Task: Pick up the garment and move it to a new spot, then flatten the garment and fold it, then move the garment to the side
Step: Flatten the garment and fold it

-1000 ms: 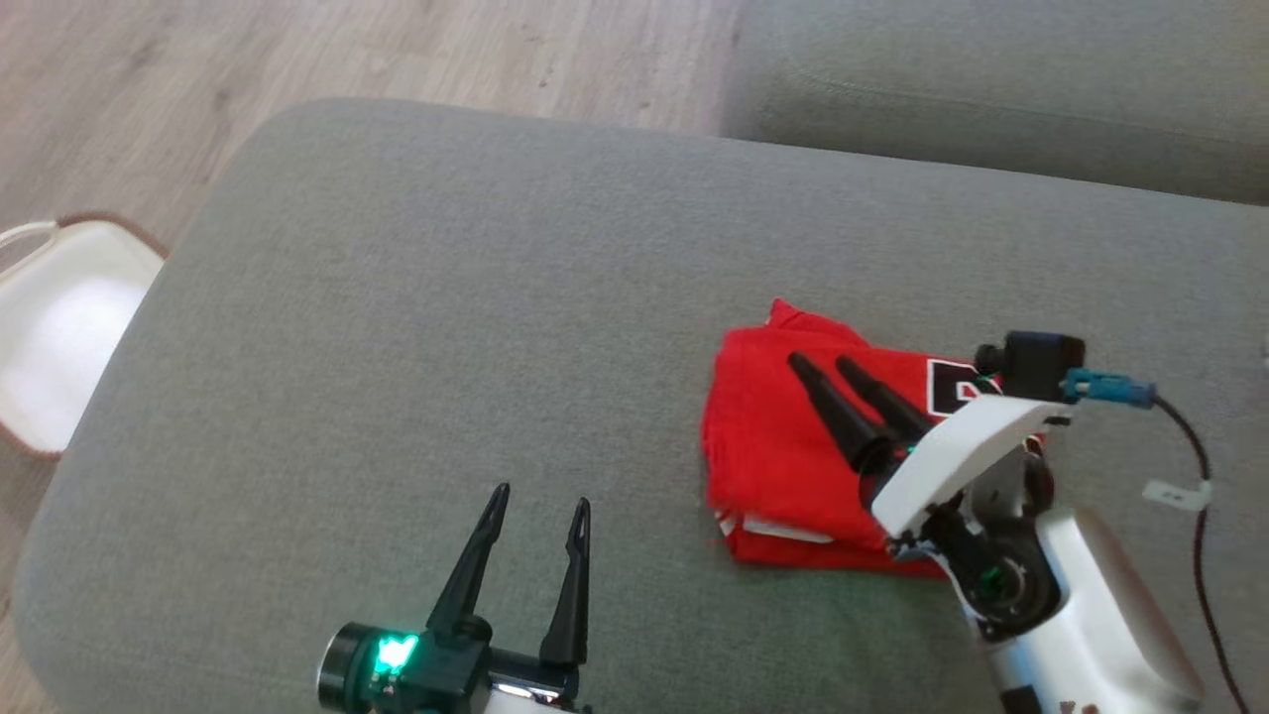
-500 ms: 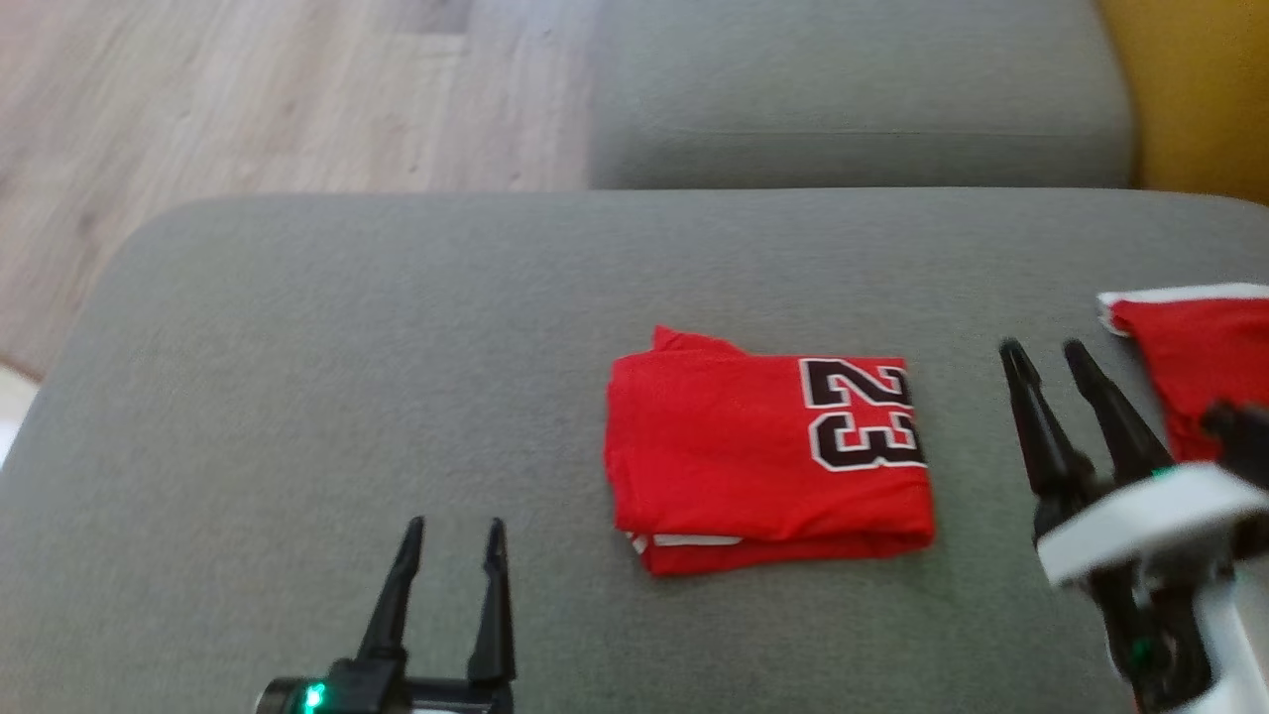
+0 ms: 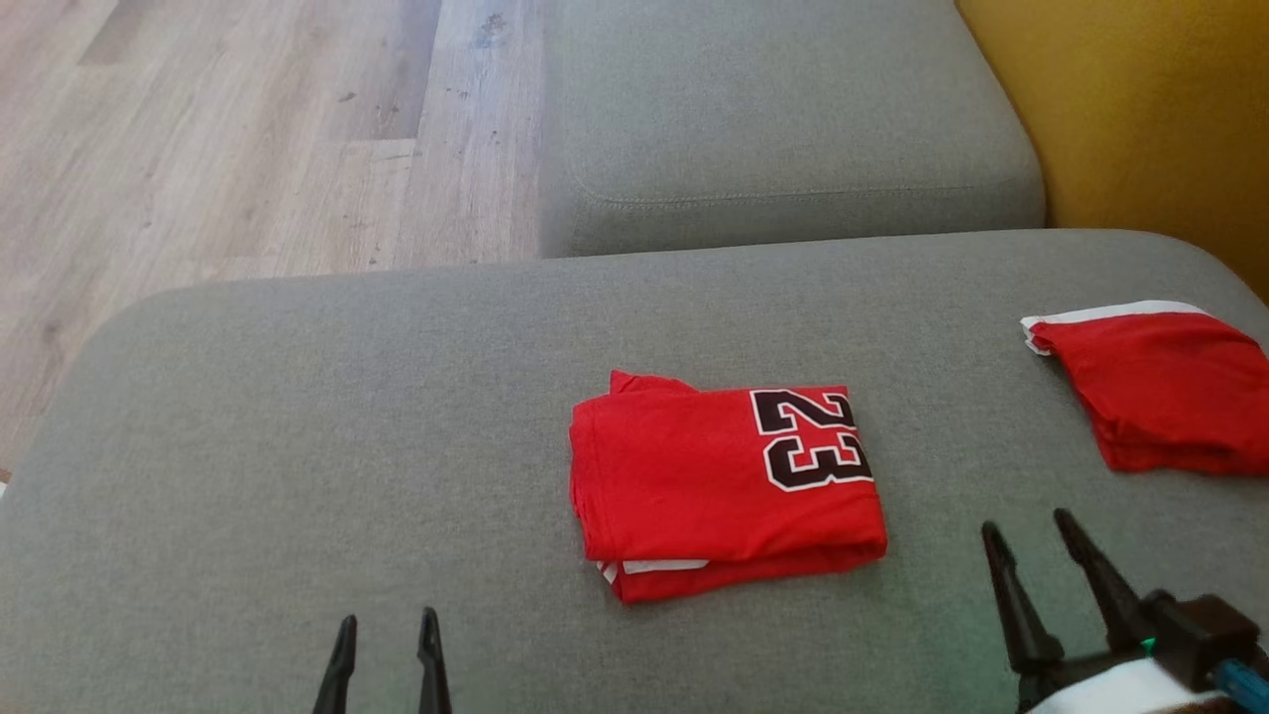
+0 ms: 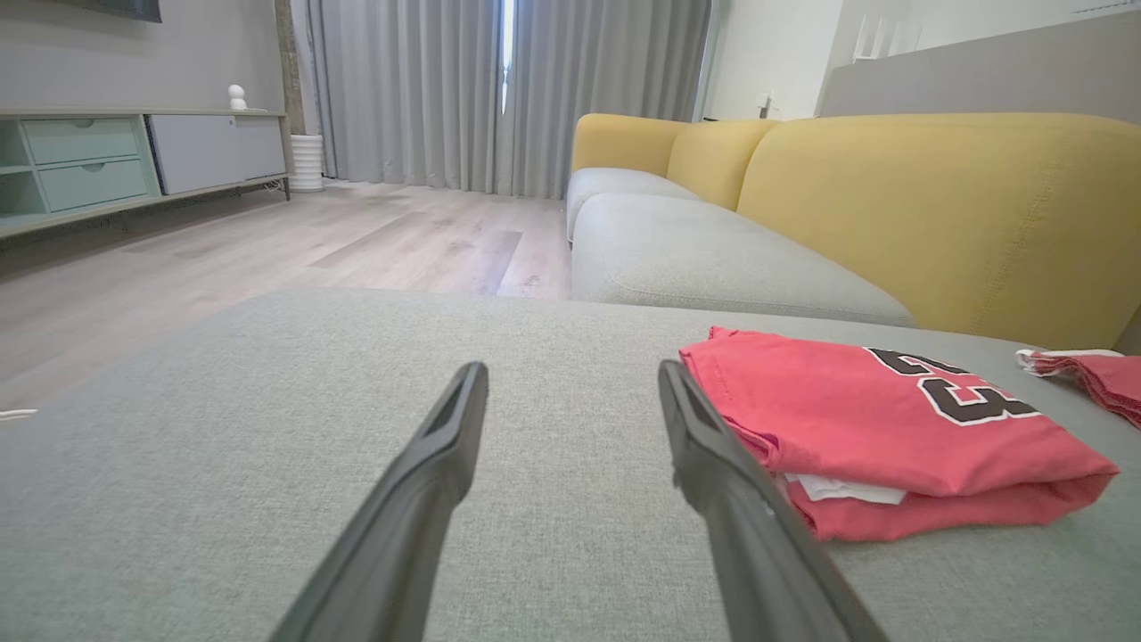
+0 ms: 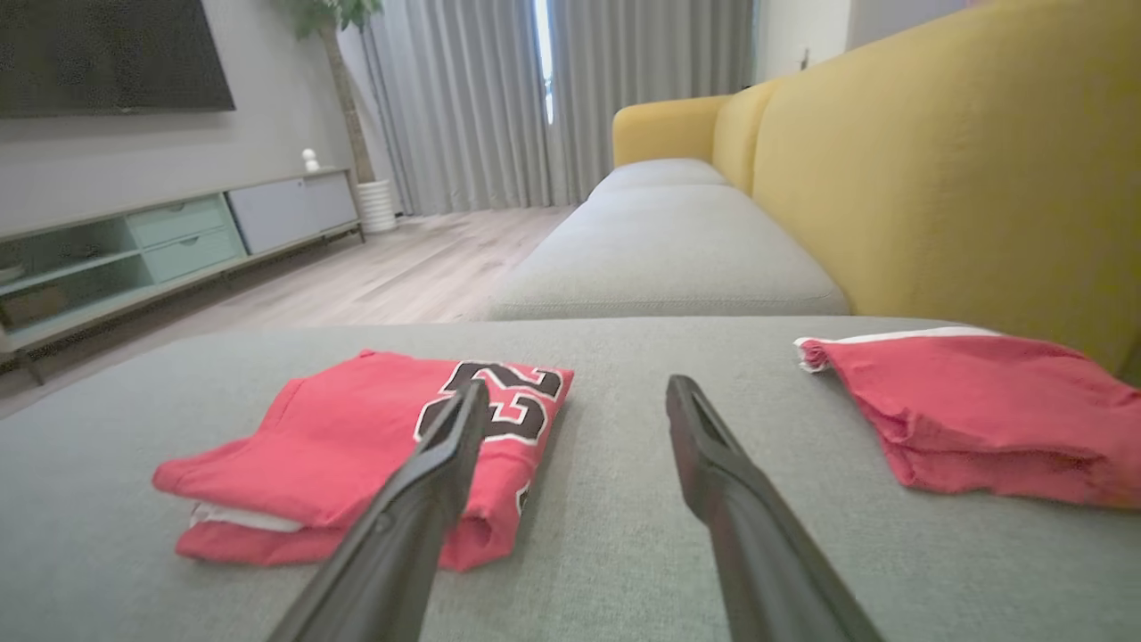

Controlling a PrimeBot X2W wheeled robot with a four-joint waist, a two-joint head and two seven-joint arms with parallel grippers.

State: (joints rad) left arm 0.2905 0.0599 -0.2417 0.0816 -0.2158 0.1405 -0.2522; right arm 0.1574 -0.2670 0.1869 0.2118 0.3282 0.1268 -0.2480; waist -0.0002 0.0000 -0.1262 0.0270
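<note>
I count two red garments on the big grey cushion [image 3: 297, 446]. The one I'm working on, the folded garment [image 3: 714, 486] with the black "23" on top, lies flat near the middle of the cushion, and a white layer shows at its near edge. The second red piece [image 3: 1160, 397], with a white band along its far edge, lies well apart from it, towards the cushion's right end and the yellow backrest [image 3: 1140, 109]. The two don't touch.

Both sets of jaws are released and hold nothing. The left jaws show two dark fingers [image 3: 342, 664] at the bottom left of the head view, spread apart over bare cushion and to the left of the folded garment. The left wrist view puts the garment just beside the inner finger [image 4: 713, 481].

The right jaws also show two fingers [image 3: 1006, 595], spread apart. They sit at the lower right, near the garment's right edge and clear of it, on the near side of the second piece.

A second grey cushion [image 3: 773, 119] sits beyond the first, with wood floor [image 3: 198, 149] to its left.
</note>
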